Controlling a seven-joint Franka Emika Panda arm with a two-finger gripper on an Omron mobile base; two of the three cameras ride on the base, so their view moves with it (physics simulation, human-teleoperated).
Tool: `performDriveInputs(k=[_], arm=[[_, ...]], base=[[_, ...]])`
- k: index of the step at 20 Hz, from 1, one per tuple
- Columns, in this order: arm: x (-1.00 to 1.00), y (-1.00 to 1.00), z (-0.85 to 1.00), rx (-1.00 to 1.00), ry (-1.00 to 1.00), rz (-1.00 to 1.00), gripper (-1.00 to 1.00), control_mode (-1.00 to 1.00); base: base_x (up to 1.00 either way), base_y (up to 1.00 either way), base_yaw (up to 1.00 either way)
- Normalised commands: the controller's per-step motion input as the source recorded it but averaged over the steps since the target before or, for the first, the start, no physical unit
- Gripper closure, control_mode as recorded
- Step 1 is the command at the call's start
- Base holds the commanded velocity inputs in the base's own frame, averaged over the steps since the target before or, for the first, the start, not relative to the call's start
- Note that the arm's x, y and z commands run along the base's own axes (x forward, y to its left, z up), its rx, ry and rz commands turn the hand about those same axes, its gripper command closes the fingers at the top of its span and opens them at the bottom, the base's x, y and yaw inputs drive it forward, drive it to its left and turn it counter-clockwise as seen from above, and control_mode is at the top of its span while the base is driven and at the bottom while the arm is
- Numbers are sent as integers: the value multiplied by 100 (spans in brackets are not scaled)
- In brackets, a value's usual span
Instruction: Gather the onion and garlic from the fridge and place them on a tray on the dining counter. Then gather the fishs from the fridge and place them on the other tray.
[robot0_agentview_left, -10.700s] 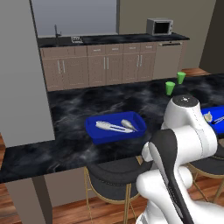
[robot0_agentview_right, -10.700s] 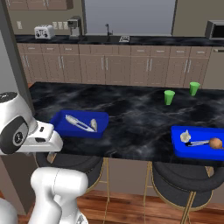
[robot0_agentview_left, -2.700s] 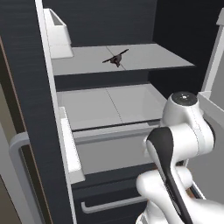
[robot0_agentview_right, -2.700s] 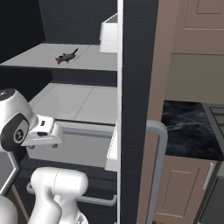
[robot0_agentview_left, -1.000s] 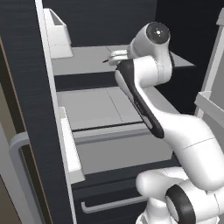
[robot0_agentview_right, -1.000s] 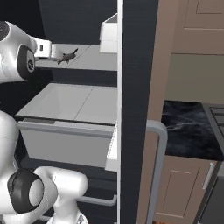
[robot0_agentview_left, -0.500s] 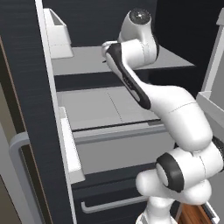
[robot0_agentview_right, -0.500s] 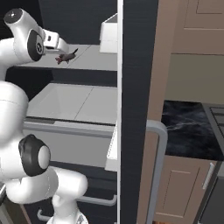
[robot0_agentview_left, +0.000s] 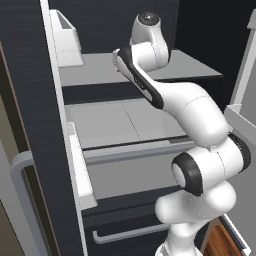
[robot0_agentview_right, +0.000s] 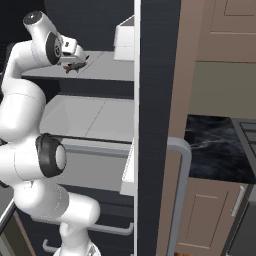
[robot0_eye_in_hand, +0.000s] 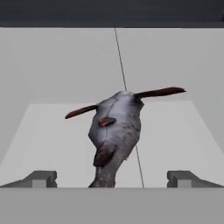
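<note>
The fish (robot0_eye_in_hand: 114, 131) lies on a pale grey shelf (robot0_agentview_right: 107, 67) inside the open fridge (robot0_agentview_left: 30, 90), its tail end toward the fingers (robot0_eye_in_hand: 41, 178). The fingers stand spread wide to either side of the fish, holding nothing, apart from it. A white door bin (robot0_agentview_right: 125, 41) sits just beside the shelf, and a drawer (robot0_agentview_left: 130, 150) juts out below it.
</note>
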Motion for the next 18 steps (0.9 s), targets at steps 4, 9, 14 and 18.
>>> performDriveInputs(k=[4, 9, 14, 18], arm=[[52, 0, -26, 0, 0, 0, -100, -100], [43, 2, -22, 0, 0, 0, -100, -100], [20, 10, -20, 0, 0, 0, 100, -100], [1, 16, -27, 0, 0, 0, 100, -100]], base=[[0, 0, 0], [0, 0, 0], [0, 0, 0], [0, 0, 0]])
